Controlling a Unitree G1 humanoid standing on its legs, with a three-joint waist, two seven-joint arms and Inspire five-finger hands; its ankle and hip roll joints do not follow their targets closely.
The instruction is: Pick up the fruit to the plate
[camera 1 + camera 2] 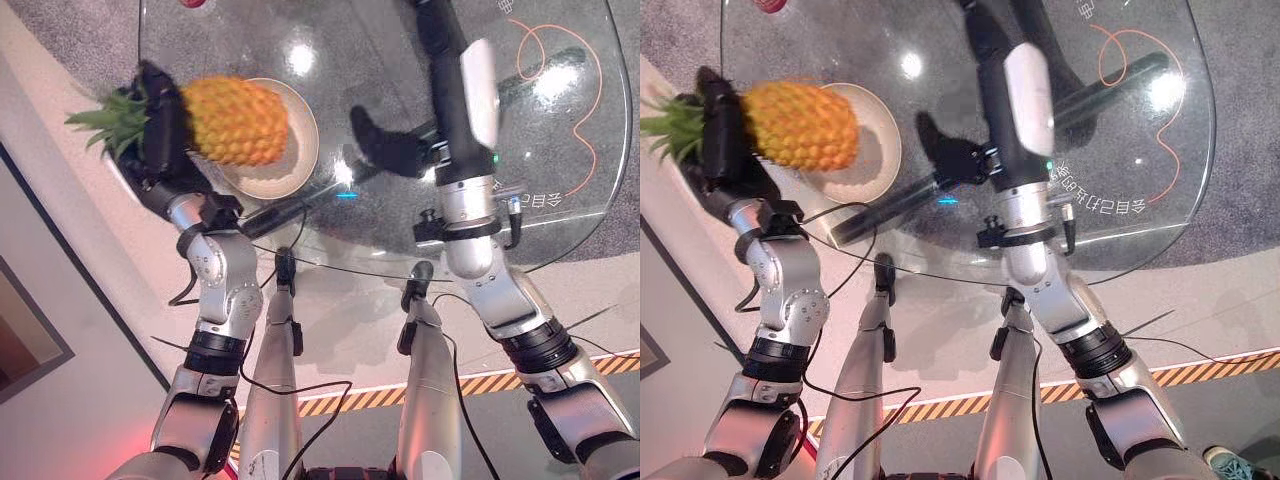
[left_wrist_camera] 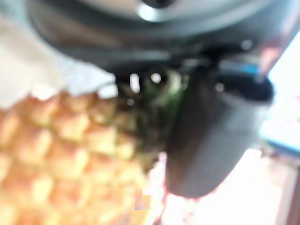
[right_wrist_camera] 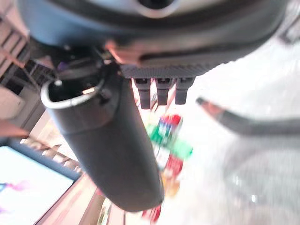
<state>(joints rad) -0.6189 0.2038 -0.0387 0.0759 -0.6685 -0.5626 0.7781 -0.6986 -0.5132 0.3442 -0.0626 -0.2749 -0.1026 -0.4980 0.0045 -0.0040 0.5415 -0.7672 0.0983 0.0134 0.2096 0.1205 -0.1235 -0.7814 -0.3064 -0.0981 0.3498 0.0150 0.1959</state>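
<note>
The glass table (image 1: 560, 150) carries the plate (image 1: 300, 150) near its left edge, and every place here is best read from that plate. The pineapple (image 1: 235, 120) is off the surface, held in the air, its yellow body overlapping the plate's left rim and part of the dish, while its green crown (image 1: 105, 120) sticks out to the left, past the table's edge. So its long axis runs roughly level, crown away from the plate and base toward the plate's centre. The left hand (image 1: 160, 125) is wrapped round the fruit at the crown end, fingers curled over the junction of leaves and body; the left wrist view shows the scaly skin right against the thumb. That puts the hand on the outer side of the plate, with the fruit reaching inward from it. My judgement is that what remains is a short carry toward the plate's centre and a lowering, since the body looks only partly over the dish. The right hand (image 1: 385, 145) hangs over the table on the plate's right, well apart from the fruit, relaxed and holding nothing.
</note>
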